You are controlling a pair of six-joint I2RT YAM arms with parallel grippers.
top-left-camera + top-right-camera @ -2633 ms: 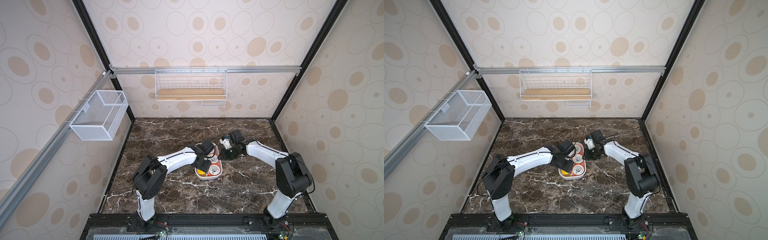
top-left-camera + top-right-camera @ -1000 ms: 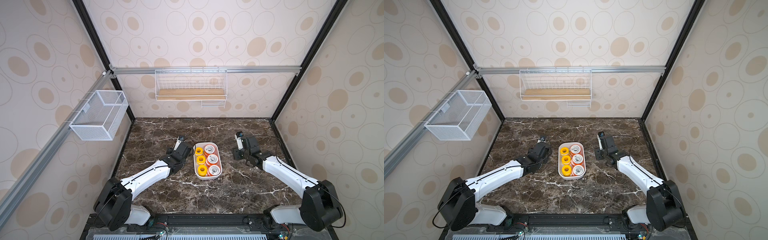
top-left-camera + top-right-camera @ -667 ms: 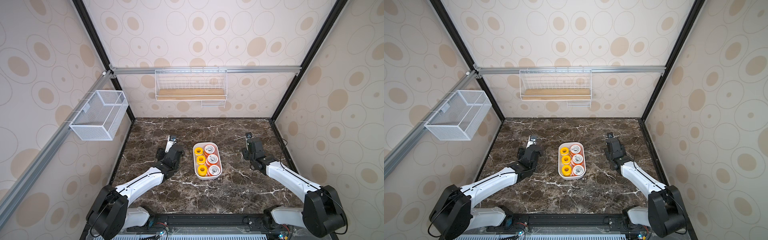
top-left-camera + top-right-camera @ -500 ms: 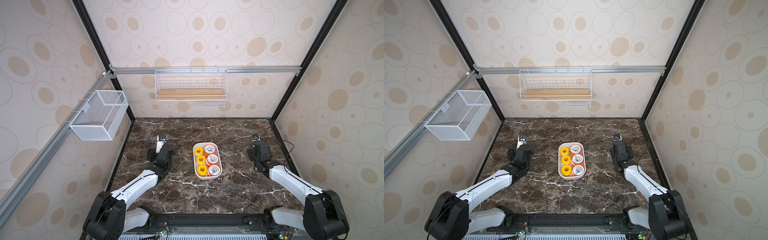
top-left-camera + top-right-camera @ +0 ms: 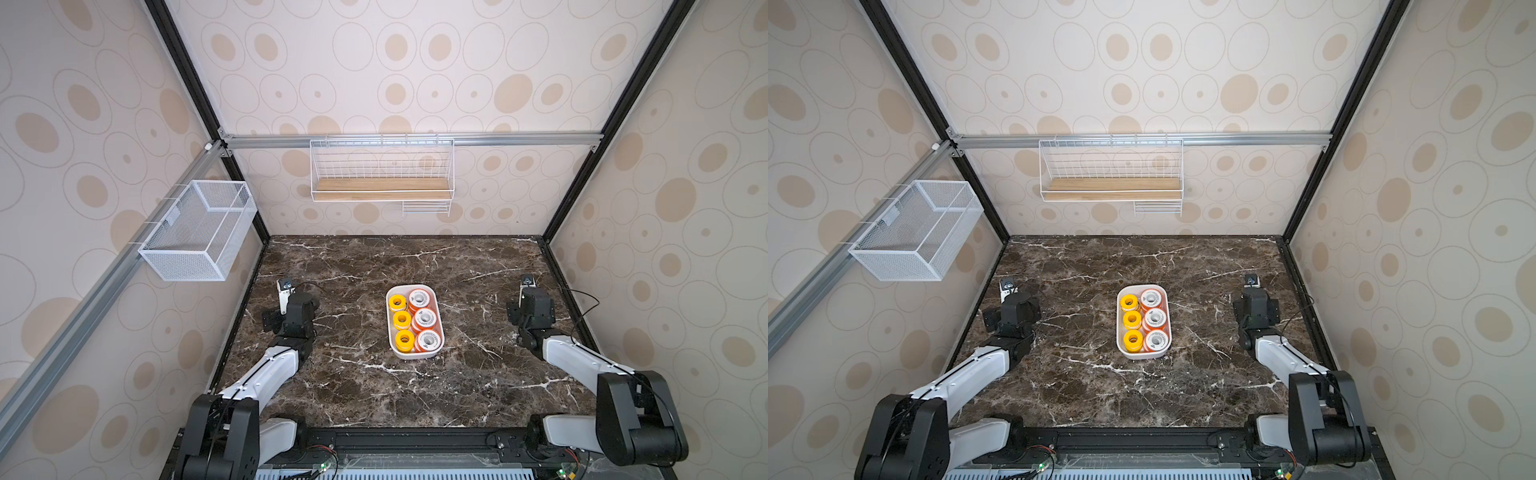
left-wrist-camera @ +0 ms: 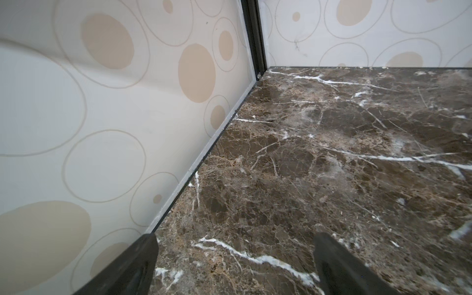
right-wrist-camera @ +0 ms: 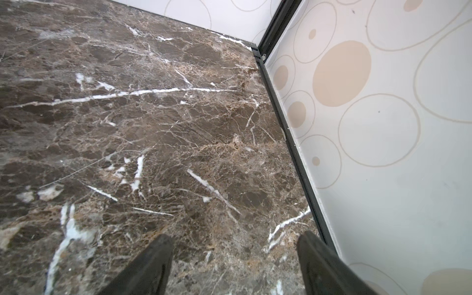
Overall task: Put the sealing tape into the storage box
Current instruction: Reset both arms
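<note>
Spools of sealing tape (image 5: 424, 319) fill the storage box (image 5: 415, 356) at the middle of the counter (image 5: 357, 395): 3 yellow in 1 row, 3 white-faced with orange rims beside them, all lying flat, holes up. No loose spool shows, so the task looks finished and no further move seems called for. The left pincer (image 6: 235, 242) and right pincer (image 7: 235, 238) stand wide and empty near the counter's left and right edges.

The left gripper (image 6: 235, 241) stood with jaws wide apart, empty. The right gripper (image 7: 235, 238) was the same. Behind each claw, the left arm (image 5: 270, 370) and right arm (image 5: 573, 357) stretched back low and nearly straight.
</note>
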